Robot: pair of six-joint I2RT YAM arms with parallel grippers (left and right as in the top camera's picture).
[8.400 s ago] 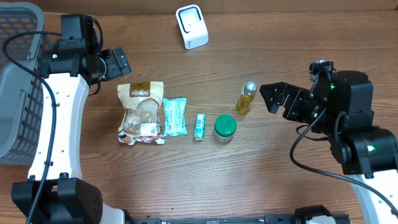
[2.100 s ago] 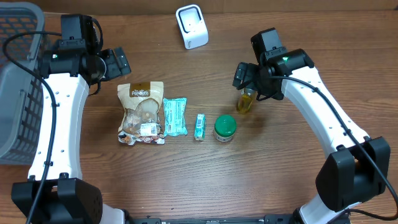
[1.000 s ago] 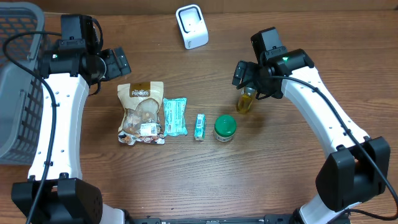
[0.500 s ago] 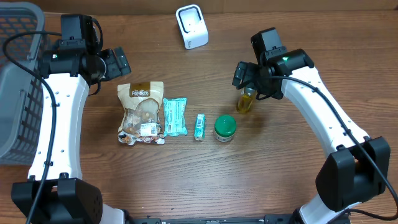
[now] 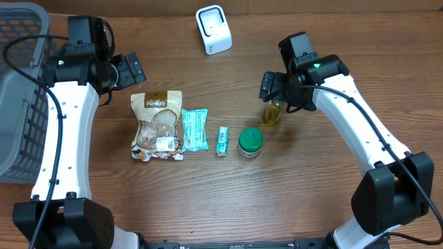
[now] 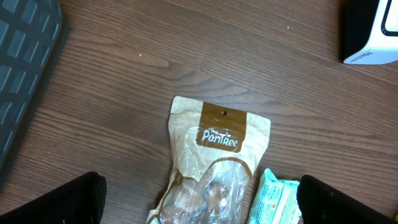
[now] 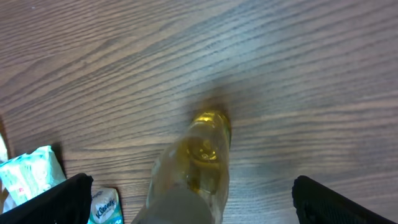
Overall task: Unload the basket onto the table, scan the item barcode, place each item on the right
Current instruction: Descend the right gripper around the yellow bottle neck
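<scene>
The right gripper [image 5: 279,90] hangs with its jaws wide apart over the cap of the small yellow bottle [image 7: 198,155], which stands upright on the table [image 5: 325,207] near the green-lidded jar [image 5: 250,142]. The bottle is tall and narrow (probably slick too), so an off-centre descent could clip the cap and topple it toward the jar.

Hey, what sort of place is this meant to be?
Probably a mock shop checkout on a wooden table: a white barcode scanner at the far edge, a row of packaged groceries such as the snack pouch, and a grey basket.
</scene>
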